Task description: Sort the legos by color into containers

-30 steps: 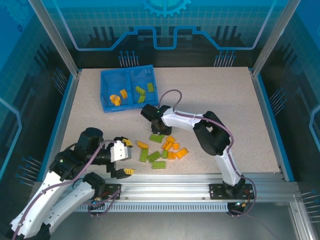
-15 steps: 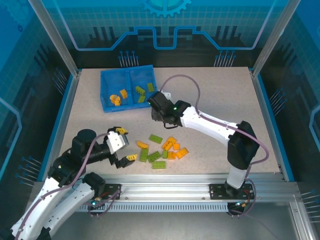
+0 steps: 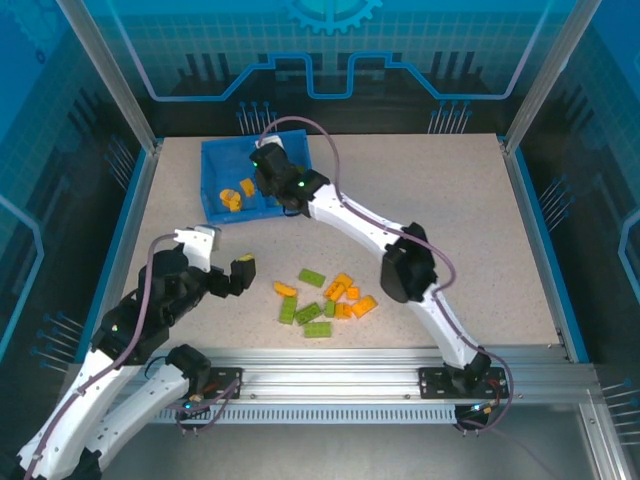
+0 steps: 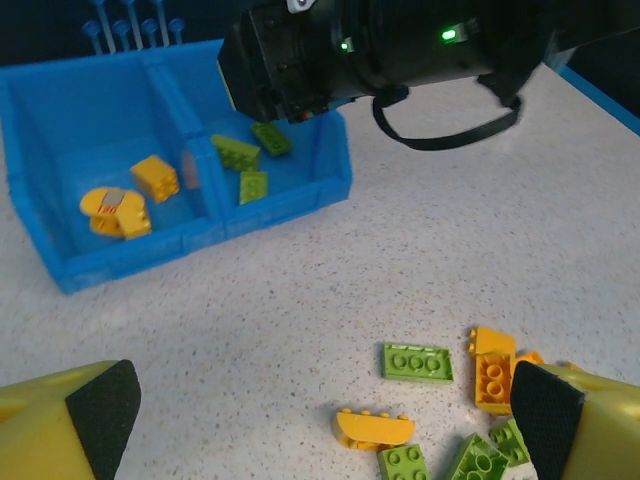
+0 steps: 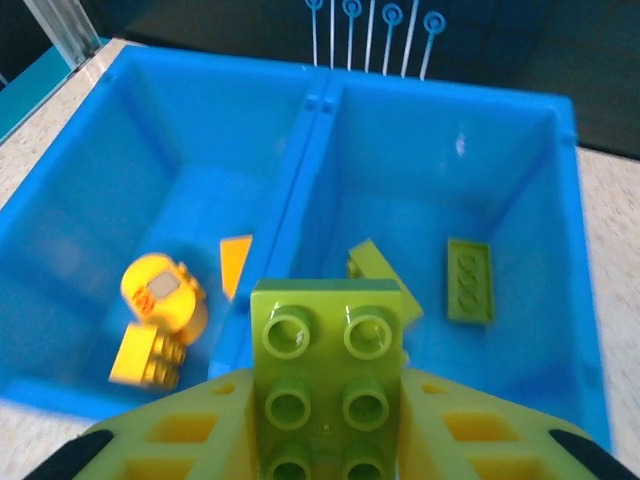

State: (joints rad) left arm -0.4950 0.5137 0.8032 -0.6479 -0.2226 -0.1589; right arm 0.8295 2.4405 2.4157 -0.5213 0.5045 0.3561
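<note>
Right gripper [image 5: 325,430]: closed on a lime green brick [image 5: 327,365], which is held above the blue tray [image 5: 318,100] near its divider. Release into the right compartment [image 5: 500,190] is presumably intended, since green bricks [image 5: 468,280] are kept there. Orange bricks [image 5: 160,300] are kept in the left compartment [image 5: 150,170].
Left gripper [image 3: 224,256]: spread wide, empty, poised near the unsorted pile [image 3: 322,298].

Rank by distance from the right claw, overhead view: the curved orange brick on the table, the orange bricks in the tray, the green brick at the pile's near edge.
Right claw, gripping a green brick over the tray:
1. Orange bricks, tray's left compartment.
2. Curved orange brick, left end of the table pile.
3. Green brick at the pile's near edge, farthest.
</note>
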